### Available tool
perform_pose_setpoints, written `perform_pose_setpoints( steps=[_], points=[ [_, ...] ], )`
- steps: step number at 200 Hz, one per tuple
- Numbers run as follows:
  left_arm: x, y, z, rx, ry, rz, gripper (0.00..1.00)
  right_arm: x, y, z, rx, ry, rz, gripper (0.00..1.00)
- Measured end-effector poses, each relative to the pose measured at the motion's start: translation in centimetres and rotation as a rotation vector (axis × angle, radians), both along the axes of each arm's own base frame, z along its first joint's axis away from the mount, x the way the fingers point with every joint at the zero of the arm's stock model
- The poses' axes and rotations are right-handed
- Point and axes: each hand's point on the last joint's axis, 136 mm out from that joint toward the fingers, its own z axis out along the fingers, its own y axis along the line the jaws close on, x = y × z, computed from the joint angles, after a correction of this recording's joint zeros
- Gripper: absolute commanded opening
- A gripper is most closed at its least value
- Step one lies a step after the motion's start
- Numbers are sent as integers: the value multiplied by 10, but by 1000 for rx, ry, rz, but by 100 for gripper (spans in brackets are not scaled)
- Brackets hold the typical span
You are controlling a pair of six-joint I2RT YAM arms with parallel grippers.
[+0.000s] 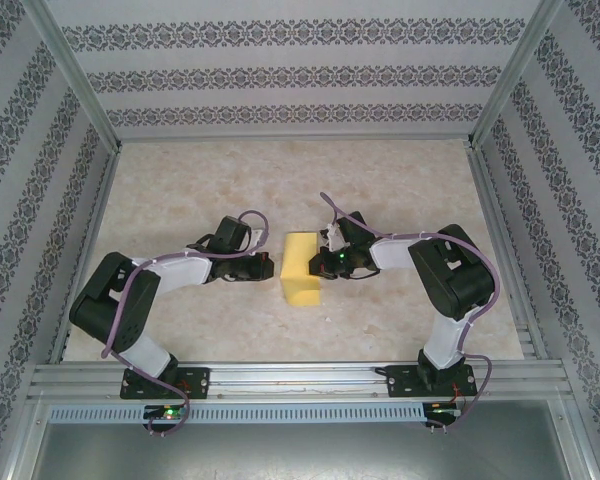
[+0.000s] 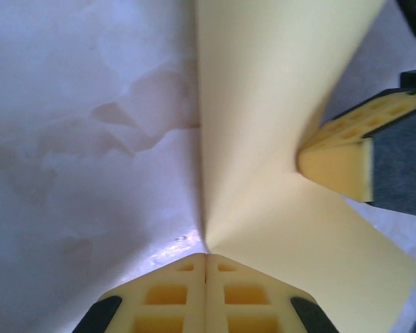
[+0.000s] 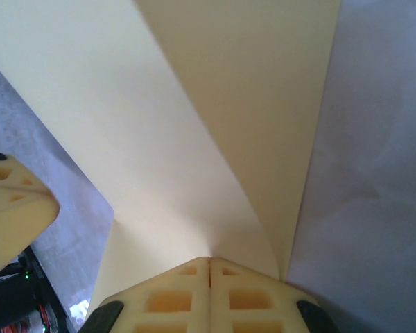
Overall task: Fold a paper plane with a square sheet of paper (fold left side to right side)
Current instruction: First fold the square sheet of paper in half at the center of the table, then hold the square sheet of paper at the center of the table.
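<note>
The square sheet of paper (image 1: pixel 300 268) sits about the middle of the tabletop (image 1: pixel 180 190), slightly nearer the near edge than the far one. From above it reads as a narrow yellow rectangle, its long sides running near to far. That view gives the outline only. Whether the paper lies flat or is doubled over cannot be read there.

The wrist cameras show more. From the left wrist, the paper (image 2: pixel 263 104) is bent into two planes. One rises toward the top of the frame and the other spreads low to the right, and they meet in a line that runs down to the fingertips. From the right wrist, the paper (image 3: pixel 194 139) curls over in a soft bend with a shaded panel on the right, not a sharp crease.

The left gripper (image 1: pixel 272 266) is at the paper's left long side and the right gripper (image 1: pixel 325 262) at its right long side. In the top view their tips are too small to judge. Up close, the left gripper (image 2: pixel 206 258) has its pads pressed together, with the paper's edge running into the seam between them. The right gripper (image 3: pixel 209 262) is likewise closed on the paper. One of the right gripper's fingers (image 2: pixel 340 159) touches the bend from the right, and one of the left gripper's fingers (image 3: pixel 14 208) shows at the left edge beside the paper.

Both wrist frames cut off the far end of the paper. From above, the right gripper covers part of its right edge.
</note>
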Motion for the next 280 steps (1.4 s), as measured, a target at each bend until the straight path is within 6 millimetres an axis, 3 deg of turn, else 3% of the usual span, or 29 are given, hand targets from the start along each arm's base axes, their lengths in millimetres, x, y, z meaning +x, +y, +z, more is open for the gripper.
perform_pose_setpoints(
  steps=[67,129,226,280],
  points=[
    [1,-46,3,-52,6,-111,2,0,0,0,0,0,0,0],
    [-2,-45,-23,-22,66,-103,2,0,0,0,0,-1,1,0],
    [-2,-47,-25,-20,65,-103,2,2,-3,4,-28,-6,-1,0],
    [-1,-47,-26,-18,64,-103,2,11,3,30,5,-69,-8,0]
  ],
)
